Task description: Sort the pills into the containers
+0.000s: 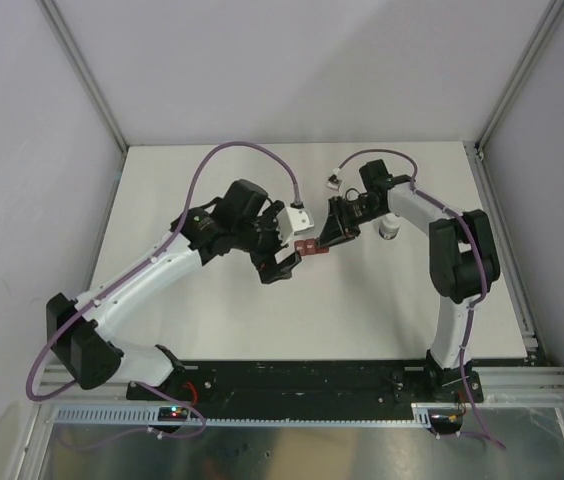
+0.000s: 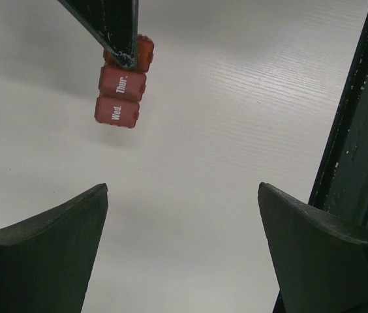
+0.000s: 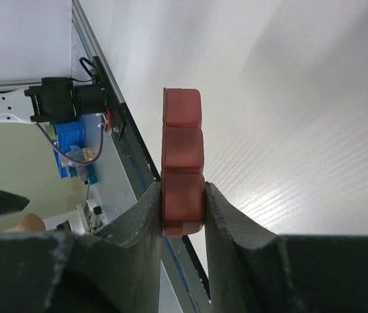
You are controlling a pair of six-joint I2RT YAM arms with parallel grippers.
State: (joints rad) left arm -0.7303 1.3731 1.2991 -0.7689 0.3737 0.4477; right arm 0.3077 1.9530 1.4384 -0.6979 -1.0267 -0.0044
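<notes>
The dark red pill box (image 1: 305, 249) is a strip of three lidded compartments at the middle of the table. My right gripper (image 1: 320, 240) is shut on its end compartment. In the right wrist view the box (image 3: 183, 140) sticks straight out from between my fingertips (image 3: 184, 195). In the left wrist view the box (image 2: 120, 91) shows "Wed." and "Thur." labels, with a right finger (image 2: 115, 29) on its far end. My left gripper (image 2: 183, 192) is open and empty, a short way from the box; it also shows in the top view (image 1: 282, 265). No pills are in view.
A small round white-capped bottle (image 1: 388, 231) stands just right of the right gripper. The white table (image 1: 362, 310) is walled by a metal frame (image 1: 502, 190). A dark rail along the table's front edge crosses the right side of the left wrist view.
</notes>
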